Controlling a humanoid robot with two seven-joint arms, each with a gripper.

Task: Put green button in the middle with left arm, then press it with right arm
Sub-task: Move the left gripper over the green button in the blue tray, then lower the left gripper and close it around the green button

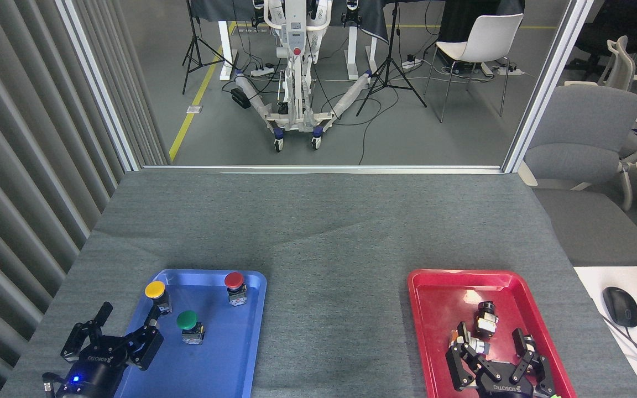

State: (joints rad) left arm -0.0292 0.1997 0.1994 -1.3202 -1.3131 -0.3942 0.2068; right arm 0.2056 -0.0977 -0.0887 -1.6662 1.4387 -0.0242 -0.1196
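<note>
Green button (187, 320): upright in the blue tray (224, 365), just right of the left claw (125, 323), untouched.
Left claw: fingers spread, empty.
Right claw (495, 345): spread, empty, over the red tray (440, 287).

Green button (187, 319); blue tray (230, 365); red tray (440, 309)

Glossy plastic blue tray (244, 354), glossy red tray (434, 331), matt felt table (329, 249)

single head view — forward, downward, over table (318, 221)
</note>
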